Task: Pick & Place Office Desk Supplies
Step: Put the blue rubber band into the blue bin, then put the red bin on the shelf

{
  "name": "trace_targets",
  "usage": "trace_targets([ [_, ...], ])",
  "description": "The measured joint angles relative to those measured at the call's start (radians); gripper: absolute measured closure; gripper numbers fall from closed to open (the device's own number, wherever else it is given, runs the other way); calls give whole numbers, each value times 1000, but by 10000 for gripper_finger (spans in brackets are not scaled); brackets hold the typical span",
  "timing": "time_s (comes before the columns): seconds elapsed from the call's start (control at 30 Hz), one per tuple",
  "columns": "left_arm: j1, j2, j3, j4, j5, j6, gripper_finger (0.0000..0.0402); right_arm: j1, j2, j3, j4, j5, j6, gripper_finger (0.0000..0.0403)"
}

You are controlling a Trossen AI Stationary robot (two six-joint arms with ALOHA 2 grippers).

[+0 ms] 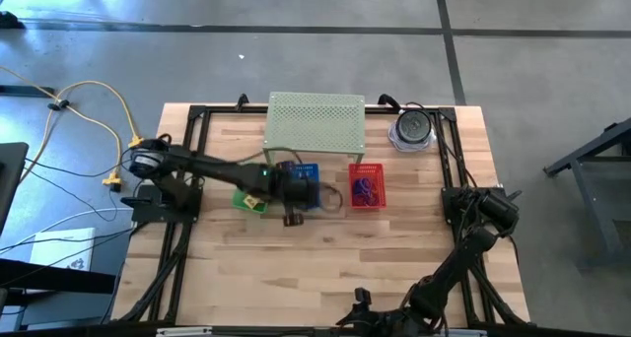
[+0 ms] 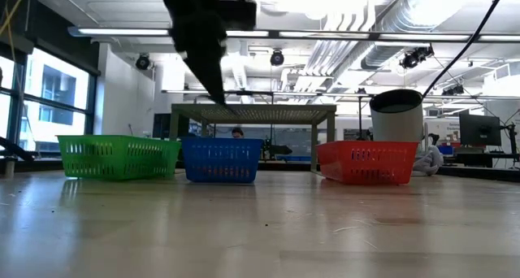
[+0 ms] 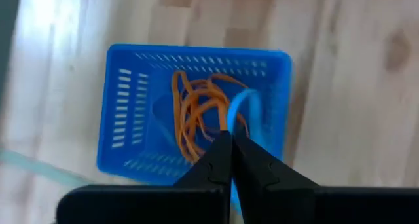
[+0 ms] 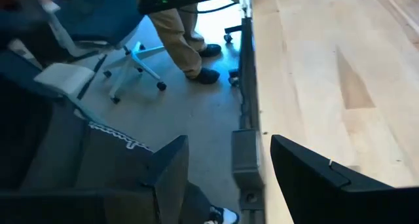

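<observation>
My black left claw (image 3: 230, 160) hangs over a bright blue slotted basket (image 3: 124, 119) of orange rubber bands (image 3: 196, 112) and one light-blue loop (image 3: 243, 106). Green (image 2: 118, 158) and red baskets (image 2: 366, 162) flank it on my pale, wood-grained worktop (image 1: 325, 258).

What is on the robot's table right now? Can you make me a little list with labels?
left gripper: shut on blue rubber band, above blue basket
blue basket contents: orange rubber bands
red basket: dark bands inside
green basket: beside blue one
right gripper: open, waiting at table's edge
shelf: behind baskets
</observation>
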Motion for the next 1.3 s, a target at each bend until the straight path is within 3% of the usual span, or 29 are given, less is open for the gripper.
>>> trace_targets([
  [0.17,93,-13,-87,153,51,1,401,26,0,0,9,36,14,198],
  [0.3,132,-10,-93,158,46,-15,401,42,0,0,11,80,23,198],
  [0.7,205,5,-95,154,75,-47,401,38,0,0,46,80,2,198],
  [0.9,204,21,-95,137,81,23,398,14,0,0,46,50,-82,198],
  [1.03,202,25,-94,140,83,46,370,-7,0,-1,41,-33,-135,198],
  [1.3,183,23,-95,144,106,88,274,-53,0,-1,18,-133,-301,198],
])
